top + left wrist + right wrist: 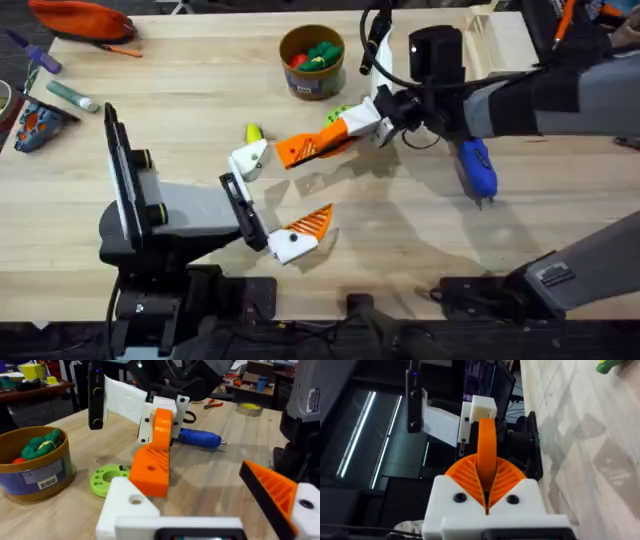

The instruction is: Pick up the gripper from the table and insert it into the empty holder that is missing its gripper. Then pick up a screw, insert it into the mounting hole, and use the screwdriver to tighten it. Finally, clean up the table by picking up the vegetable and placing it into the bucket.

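Right gripper [487,491]: white finger blocks with orange ribbed pads, closed on small orange wedge-shaped plastic finger [487,452], held edge-on between pads. Beyond finger tip: white triangular plastic jaw block [481,409] on black-and-white arm, near finger. Light wooden table [580,445] alongside. Green object [610,365] out on table top, identity unclear.

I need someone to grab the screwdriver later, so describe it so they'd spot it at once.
Look at the right side of the wooden table, beneath the right arm's forearm. The screwdriver lies flat there: blue, pen-shaped, with a thin metal tip, the only blue tool nearby.
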Robot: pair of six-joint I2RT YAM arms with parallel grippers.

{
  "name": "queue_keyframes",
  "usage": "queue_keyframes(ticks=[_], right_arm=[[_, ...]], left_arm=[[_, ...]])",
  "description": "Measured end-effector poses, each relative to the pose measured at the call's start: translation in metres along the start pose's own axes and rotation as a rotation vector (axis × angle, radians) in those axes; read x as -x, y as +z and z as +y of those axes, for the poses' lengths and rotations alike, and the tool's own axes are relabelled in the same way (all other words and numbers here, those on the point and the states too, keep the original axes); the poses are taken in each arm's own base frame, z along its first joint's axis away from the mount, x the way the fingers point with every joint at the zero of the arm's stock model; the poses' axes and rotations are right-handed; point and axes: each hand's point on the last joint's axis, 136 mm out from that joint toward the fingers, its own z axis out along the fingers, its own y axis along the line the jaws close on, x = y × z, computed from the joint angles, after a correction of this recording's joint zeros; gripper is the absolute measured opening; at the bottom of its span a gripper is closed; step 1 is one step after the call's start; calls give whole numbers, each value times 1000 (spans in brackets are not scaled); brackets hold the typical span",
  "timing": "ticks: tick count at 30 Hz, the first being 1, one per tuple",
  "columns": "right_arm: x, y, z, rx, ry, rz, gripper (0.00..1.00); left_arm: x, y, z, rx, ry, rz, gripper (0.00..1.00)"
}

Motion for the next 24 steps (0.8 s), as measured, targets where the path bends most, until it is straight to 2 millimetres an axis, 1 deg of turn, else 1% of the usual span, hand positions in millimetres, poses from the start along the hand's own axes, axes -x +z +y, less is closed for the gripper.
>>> queue_keyframes(ticks=[10, 24], right_arm=[[-5, 9, 1, 6, -1, 28, 9], [-5, 13, 3, 8, -7, 38, 9]], left_arm=[[0, 0, 0, 0, 0, 0, 985], [0, 0, 0, 0, 0, 0, 985]])
